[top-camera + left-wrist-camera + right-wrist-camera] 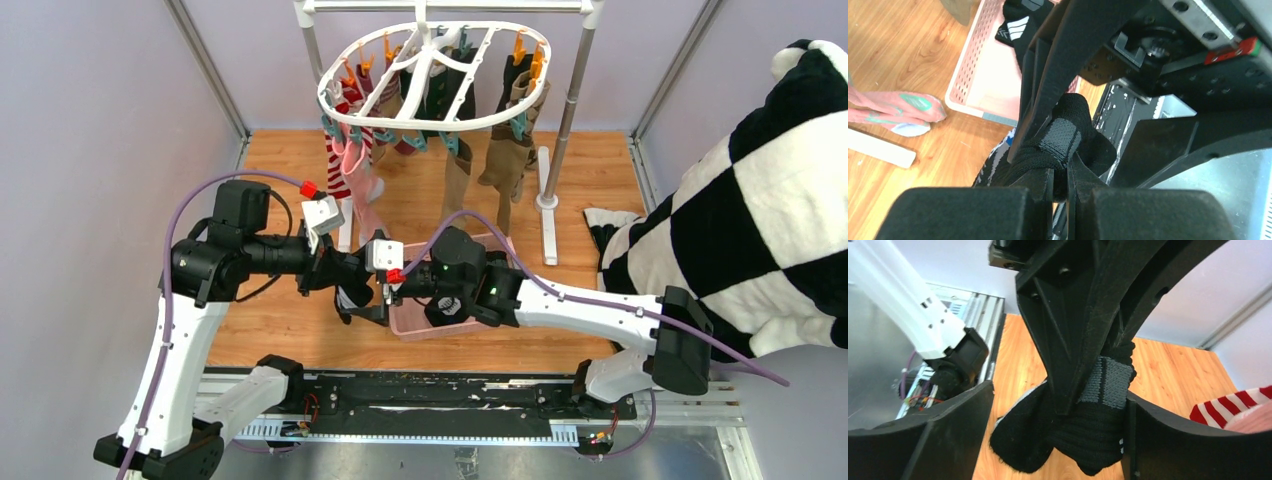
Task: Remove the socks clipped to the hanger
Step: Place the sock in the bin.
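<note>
My left gripper (352, 288) (1062, 172) is shut on a black sock (350, 300) (1063, 135) (1098, 430) with a grey ribbed band, held low over the floor beside the basket. My right gripper (386, 290) (1058, 440) stands open around that sock, its fingers (1173, 445) wide apart, and the fabric touches the right one. The white oval hanger (430, 125) hangs at the back with a red-white striped sock (338, 170) (1228, 407), a pink sock (358, 185) (898, 107), an olive-brown sock (458, 180) and a brown sock (510, 160) clipped to it.
A pink slotted basket (420, 325) (978, 75) lies under my right wrist with a black sock (1018, 27) in it. The grey pole rack (570, 110) stands behind, its white foot (878, 150) on the wooden floor. A checked plush cloth (760, 210) fills the right side.
</note>
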{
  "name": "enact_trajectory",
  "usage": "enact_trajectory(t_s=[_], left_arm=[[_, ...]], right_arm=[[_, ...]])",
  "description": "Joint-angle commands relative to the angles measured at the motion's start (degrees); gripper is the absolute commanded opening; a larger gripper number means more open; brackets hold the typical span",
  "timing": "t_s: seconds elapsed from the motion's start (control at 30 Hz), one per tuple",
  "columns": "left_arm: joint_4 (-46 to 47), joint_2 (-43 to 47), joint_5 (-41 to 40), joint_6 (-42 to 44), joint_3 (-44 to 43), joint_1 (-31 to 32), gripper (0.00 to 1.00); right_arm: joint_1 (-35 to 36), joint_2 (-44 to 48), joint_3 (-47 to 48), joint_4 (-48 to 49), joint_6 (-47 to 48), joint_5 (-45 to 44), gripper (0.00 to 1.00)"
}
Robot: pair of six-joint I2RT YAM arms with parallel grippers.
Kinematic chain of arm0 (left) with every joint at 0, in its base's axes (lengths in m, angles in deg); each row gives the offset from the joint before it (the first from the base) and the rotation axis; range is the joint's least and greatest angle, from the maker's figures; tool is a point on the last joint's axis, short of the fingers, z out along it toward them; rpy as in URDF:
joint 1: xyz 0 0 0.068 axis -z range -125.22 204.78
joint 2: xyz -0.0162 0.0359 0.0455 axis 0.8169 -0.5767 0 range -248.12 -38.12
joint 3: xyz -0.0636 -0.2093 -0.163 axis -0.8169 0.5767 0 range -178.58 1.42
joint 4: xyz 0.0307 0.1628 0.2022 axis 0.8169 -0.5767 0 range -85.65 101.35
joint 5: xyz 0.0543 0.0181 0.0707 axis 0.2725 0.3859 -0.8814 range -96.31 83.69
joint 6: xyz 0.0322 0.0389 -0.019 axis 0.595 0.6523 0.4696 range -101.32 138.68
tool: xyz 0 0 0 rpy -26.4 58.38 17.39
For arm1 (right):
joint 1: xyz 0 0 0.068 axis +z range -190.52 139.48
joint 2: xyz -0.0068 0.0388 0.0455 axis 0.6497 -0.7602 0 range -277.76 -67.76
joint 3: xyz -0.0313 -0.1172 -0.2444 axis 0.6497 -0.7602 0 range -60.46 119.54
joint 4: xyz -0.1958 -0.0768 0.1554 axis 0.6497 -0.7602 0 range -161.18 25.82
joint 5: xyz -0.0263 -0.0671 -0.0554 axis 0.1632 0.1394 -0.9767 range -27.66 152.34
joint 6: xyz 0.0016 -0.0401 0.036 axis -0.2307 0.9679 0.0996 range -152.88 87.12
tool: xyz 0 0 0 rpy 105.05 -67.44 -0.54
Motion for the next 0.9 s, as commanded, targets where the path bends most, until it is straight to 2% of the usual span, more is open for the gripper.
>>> enact_trajectory(t_s=[0.0, 0.07, 0.13, 0.17, 0.2, 0.3, 0.37, 0.43, 0.47, 0.63, 0.8, 0.87], left_arm=[[-0.14, -0.3, 1.48, -1.16, -2.41, 0.58, 0.08], [-0.14, 0.07, 1.13, -1.3, -3.03, 0.58, 0.11], [-0.14, 0.36, 0.71, -1.7, -3.72, 0.58, 0.22], [-0.14, 0.51, 0.68, -1.86, -3.97, 0.58, 0.28], [-0.14, 0.84, 0.67, -1.98, -4.18, 0.58, 0.38], [-0.11, 1.21, -0.32, -2.8, -5.08, 0.58, 0.73], [-0.09, 1.36, -1.63, -3.43, -5.78, 0.58, 0.87], [-0.07, 1.51, -2.94, -3.74, -6.19, 0.57, 0.98], [-0.05, 1.61, -3.61, -3.79, -6.18, 0.57, 0.99], [-0.03, 2.87, -6.18, -3.07, -4.27, 0.58, 1.0], [-0.05, 2.4, -6.81, -3.79, -3.54, 0.58, 1.0], [-0.05, 1.99, -7.68, -4.37, -3.52, 0.58, 1.0]], right_arm=[[2.13, -1.92, -3.22, 12.19, -5.11, -11.58, 0.84], [2.15, -2.65, -2.85, 12.05, -6.17, -12.77, 0.71], [2.21, -2.9, -2.22, 10.74, -6.17, -12.55, 0.52], [2.22, -2.99, -1.96, 10.19, -6.17, -12.49, 0.46], [2.14, -3.0, -1.74, 9.52, -6.17, -12.48, 0.35], [2.09, -2.67, -1.22, 7.03, -6.51, -12.76, 0.13], [1.88, -2.25, -0.96, 4.82, -7.14, -13.05, 0.03], [1.27, -1.42, -1.52, 3.03, -8.25, -13.34, 0.0], [0.79, -0.77, -2.17, 2.35, -9.1, -13.98, 0.0], [-2.71, 5.02, -9.87, 2.23, -14.41, -23.05, 0.0], [-9.65, 11.13, -21.6, 2.3, -27.7, -34.52, 0.01], [-13.85, 12.76, -26.11, 2.08, -33.46, -36.05, 0.01]])
